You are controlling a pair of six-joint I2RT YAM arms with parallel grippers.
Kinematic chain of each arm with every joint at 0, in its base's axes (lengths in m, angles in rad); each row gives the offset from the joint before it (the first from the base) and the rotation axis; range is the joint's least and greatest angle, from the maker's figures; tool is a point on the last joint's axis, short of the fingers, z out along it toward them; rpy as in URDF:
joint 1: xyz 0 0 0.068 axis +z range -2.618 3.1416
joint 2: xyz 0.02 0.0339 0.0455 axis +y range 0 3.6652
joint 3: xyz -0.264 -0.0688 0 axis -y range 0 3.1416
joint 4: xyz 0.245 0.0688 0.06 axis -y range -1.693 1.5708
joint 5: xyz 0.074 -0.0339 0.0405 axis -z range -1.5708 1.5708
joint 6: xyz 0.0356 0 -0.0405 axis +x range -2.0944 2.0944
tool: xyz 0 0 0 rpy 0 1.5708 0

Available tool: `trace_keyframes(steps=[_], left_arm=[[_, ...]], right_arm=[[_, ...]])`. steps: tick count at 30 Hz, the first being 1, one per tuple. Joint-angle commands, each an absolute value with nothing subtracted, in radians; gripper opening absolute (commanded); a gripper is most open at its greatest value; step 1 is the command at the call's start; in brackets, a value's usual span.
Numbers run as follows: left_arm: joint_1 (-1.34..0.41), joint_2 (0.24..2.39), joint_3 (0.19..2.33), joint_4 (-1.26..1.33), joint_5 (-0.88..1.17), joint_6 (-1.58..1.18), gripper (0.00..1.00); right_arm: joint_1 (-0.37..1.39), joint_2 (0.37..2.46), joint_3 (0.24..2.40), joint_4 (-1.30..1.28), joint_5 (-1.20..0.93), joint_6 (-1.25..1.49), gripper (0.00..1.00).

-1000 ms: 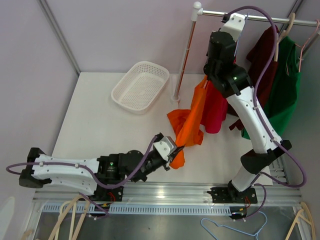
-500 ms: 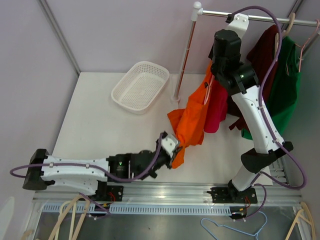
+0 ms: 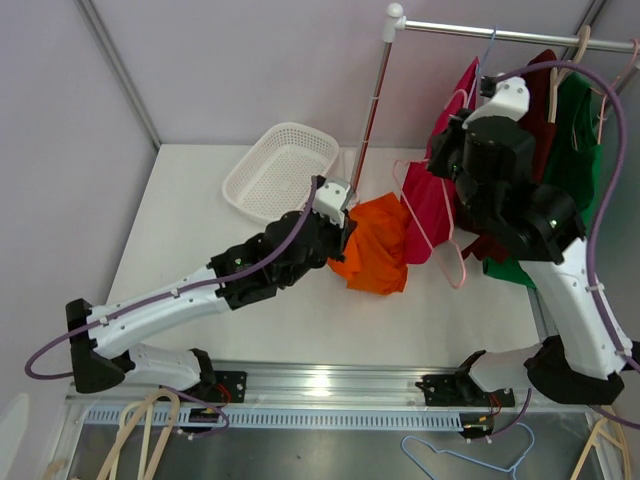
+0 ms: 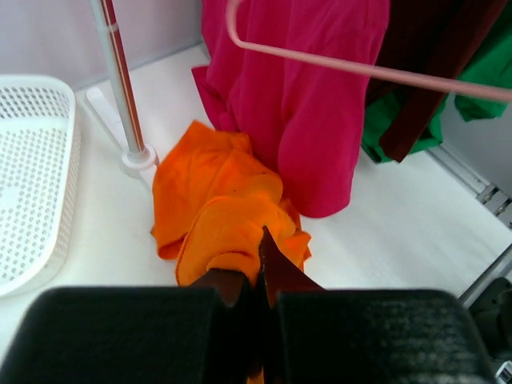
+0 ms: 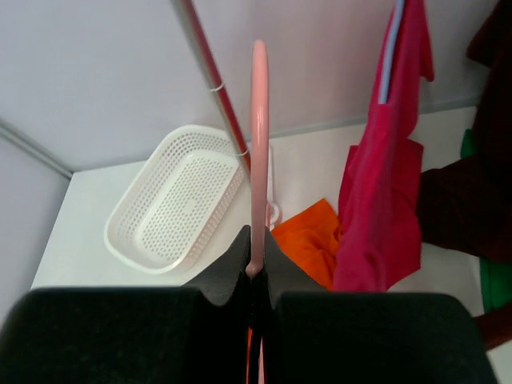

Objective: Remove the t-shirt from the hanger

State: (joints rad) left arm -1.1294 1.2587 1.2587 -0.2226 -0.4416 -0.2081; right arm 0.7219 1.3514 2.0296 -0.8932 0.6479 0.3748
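Shirt's off: my left jaws pinch the orange t-shirt (image 3: 378, 258), my right jaws clamp the bare pink hanger (image 5: 258, 144). Next, I'd guess: basket (image 3: 232, 188), ten o'clock.

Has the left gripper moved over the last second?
Yes. The left gripper, shut on the orange t-shirt, has moved up the top view, ending much closer to the white basket.

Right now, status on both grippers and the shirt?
Left gripper shut on orange t-shirt, hanging from its jaws. Right gripper shut on pink hanger, bare. Magenta shirt hangs close beside.
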Motion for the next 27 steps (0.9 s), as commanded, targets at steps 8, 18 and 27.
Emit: trace_keyframes(steps=[8,18,27], left_arm=[[-0.952,1.222,1.788,-0.500,-0.463,-0.147,0.01],[-0.704,1.467,2.229,-0.293,-0.344,0.158,0.01],[-0.546,1.638,2.466,-0.097,-0.230,0.120,0.01]], right_arm=[[0.722,1.249,1.957,-0.720,0.790,0.255,0.00],[0.715,1.356,1.945,-0.376,0.790,0.037,0.00],[0.646,1.508,1.988,-0.198,0.735,-0.057,0.00]])
